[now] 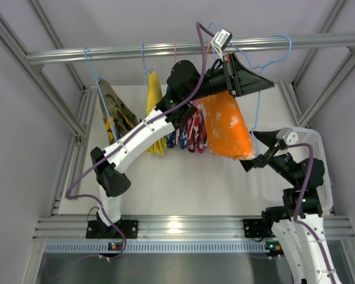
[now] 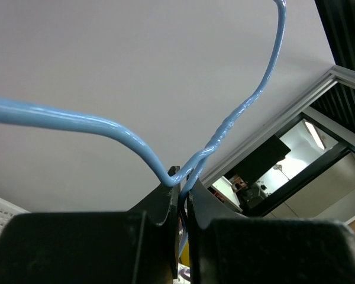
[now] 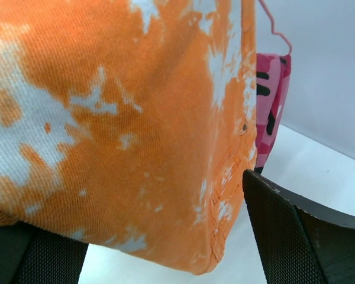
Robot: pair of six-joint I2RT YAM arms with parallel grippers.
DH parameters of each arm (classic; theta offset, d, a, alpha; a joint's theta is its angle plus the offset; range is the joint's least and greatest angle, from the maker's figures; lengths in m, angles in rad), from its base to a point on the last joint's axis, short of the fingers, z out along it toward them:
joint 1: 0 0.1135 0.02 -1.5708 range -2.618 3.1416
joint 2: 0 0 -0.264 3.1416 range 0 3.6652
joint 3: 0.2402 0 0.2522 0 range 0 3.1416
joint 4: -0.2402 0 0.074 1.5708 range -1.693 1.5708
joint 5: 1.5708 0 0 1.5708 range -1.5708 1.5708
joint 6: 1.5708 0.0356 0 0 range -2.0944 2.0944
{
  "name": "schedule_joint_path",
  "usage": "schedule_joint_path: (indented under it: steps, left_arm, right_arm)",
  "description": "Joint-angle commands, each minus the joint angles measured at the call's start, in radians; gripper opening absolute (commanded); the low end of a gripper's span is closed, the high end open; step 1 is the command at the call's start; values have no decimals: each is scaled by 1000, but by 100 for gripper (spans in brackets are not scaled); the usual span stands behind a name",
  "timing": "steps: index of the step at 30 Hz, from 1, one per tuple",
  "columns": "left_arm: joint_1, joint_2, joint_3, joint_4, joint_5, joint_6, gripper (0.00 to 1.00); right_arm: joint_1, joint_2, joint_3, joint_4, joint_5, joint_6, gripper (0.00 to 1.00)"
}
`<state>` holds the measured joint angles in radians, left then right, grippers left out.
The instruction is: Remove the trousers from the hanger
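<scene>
Trousers (image 1: 228,127), orange tie-dye, hang on the hanger (image 2: 77,117) beneath the right half of the rail (image 1: 136,52). Just under the rail, the left pincer (image 2: 181,192) is clamped tight on the hanger's twisted neck. Its job, I judge, is to brace the wire, so hold it motionless. Further below the rail, the right pincer (image 1: 255,158) stands wide, with the trousers' lower edge between its fingers (image 3: 296,236), unpinched. It should bite well up the cloth, taking both layers, then draw down and away from the rail, sliding the fabric off rather than tugging the hanger loose.
</scene>
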<state>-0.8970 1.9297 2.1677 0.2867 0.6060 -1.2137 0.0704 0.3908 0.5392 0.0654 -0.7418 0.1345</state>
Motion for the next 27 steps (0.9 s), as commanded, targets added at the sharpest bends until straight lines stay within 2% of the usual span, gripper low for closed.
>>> schedule_joint_path:
  steps: [1, 12, 15, 16, 18, 19, 23, 25, 27]
  left_arm:
    - [7, -28, 58, 108, -41, -23, 0]
    - [1, -32, 34, 120, -38, -70, 0]
    - [0, -32, 29, 120, -38, -78, 0]
    - [-2, -35, 26, 120, -37, -83, 0]
    - [-2, -38, 20, 127, -31, -83, 0]
    - [-2, -44, 15, 127, -28, -86, 0]
    - [-2, -81, -51, 143, 9, -67, 0]
    - [1, -106, -97, 140, 34, -38, 0]
    - [12, -121, -130, 132, 54, -15, 0]
  right_arm:
    - [14, 22, 13, 163, 79, 25, 96]
    - [19, 117, 10, 392, 70, 232, 96]
    - [23, 129, 10, 393, 79, 228, 84]
    - [23, 131, 10, 390, 87, 225, 70]
    - [23, 140, 15, 360, 105, 209, 56]
    - [22, 141, 24, 353, 125, 208, 40]
    - [22, 129, 67, 309, 174, 209, 7]
    - [20, 103, 105, 268, 217, 203, 0]
    - [20, 85, 143, 225, 234, 192, 0]
